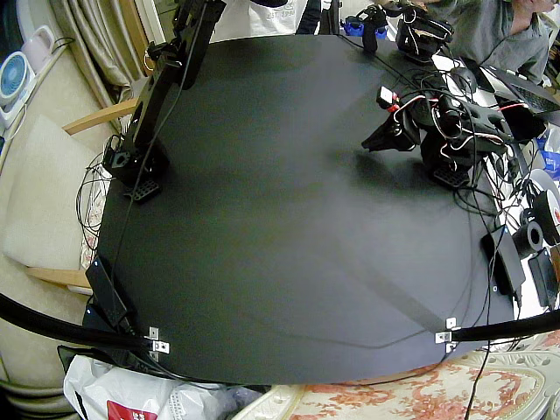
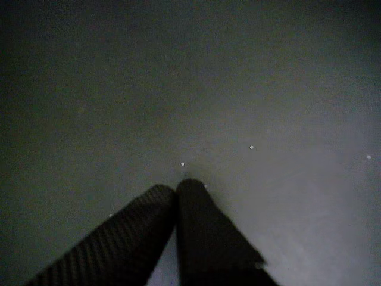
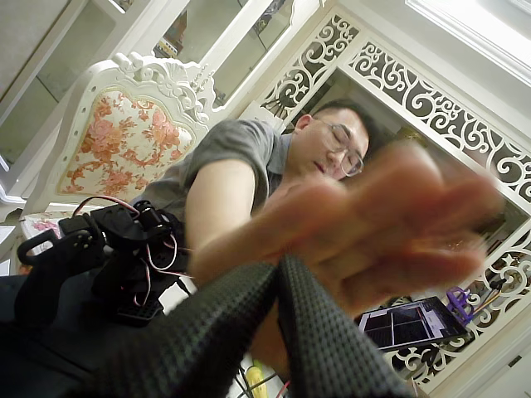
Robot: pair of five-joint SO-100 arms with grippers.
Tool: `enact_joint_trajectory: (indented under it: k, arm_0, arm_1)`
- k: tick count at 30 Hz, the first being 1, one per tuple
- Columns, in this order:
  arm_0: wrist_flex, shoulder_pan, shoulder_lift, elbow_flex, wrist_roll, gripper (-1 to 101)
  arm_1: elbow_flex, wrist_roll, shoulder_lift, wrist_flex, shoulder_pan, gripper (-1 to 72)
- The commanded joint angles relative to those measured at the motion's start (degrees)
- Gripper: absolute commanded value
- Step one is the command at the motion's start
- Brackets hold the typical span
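My left gripper rests low on the black table, its arm folded near the table's edge. In a wrist view its fingertips meet, shut on nothing, with bare dark tabletop ahead. My right arm stands raised and reaches past the top of the fixed view, so its gripper is hidden there. In a wrist view that gripper is shut and points up at a person, whose blurred hand is close behind the fingertips. Whether the hand touches them is unclear.
Cables, a power adapter and small devices crowd the table edge beside the left arm. A person sits behind that corner. A chair and a white bag lie off the opposite side. A laptop shows behind the hand.
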Motion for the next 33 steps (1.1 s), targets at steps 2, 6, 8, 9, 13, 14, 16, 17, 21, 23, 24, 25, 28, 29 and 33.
enact_joint_trajectory:
  k: [2, 6, 8, 9, 13, 14, 16, 17, 21, 23, 24, 25, 28, 29, 33]
  arm_0:
    - [-0.7, 1.2, 1.1, 0.8, 0.7, 0]
    - [-0.7, 1.2, 1.1, 0.8, 0.7, 0]
    - [-0.7, 1.2, 1.1, 0.8, 0.7, 0]
    - [-0.7, 1.2, 1.1, 0.8, 0.7, 0]
    - [-0.7, 1.2, 1.1, 0.8, 0.7, 0]
    - [-0.7, 1.2, 1.1, 0.8, 0.7, 0]
    - [-0.7, 1.2, 1.1, 0.8, 0.7, 0]
    - [-0.7, 1.2, 1.1, 0.8, 0.7, 0]
    - [-0.7, 1.2, 1.1, 0.8, 0.7, 0]
    - [-0.7, 1.2, 1.1, 0.8, 0.7, 0]
    - [-0.7, 1.2, 1.1, 0.8, 0.7, 0]
    - [-0.7, 1.2, 1.1, 0.8, 0.7, 0]
    - [-0.7, 1.2, 1.1, 0.8, 0.7, 0]
    - [-0.7, 1.2, 1.1, 0.8, 0.7, 0]
    - [-0.7, 1.2, 1.1, 0.8, 0.7, 0]
  arm_1:
    - [-2.3, 0.8, 5.4, 0.7, 0.2, -0.5]
    - [9.0, 12.8, 15.4, 6.2, 6.9, -0.5]
    - [16.1, 26.6, 22.0, 16.1, 15.8, -0.5]
    - [16.1, 30.8, 22.7, 20.3, 18.5, -0.5]
    - [16.3, 46.6, 22.2, 44.7, 29.5, -0.5]
    - [15.7, 47.9, 21.5, 49.0, 30.6, -0.5]
    - [15.2, 51.9, 21.3, 61.0, 34.4, -0.5]
    - [14.9, 52.3, 21.0, 64.3, 35.0, -0.5]
    - [10.7, 52.9, 15.1, 83.3, 35.4, -0.5]
    - [14.7, 53.7, 12.8, 83.3, 38.8, -0.5]
    - [18.7, 53.6, 12.9, 83.3, 40.5, -0.5]
    - [21.7, 53.7, 13.7, 83.3, 41.3, -0.5]
    - [25.7, 54.7, 19.7, 83.3, 43.9, -0.5]
    - [27.7, 54.7, 23.0, 83.2, 44.9, -0.5]
    - [21.0, 52.0, 28.9, 83.2, 45.4, -0.5]
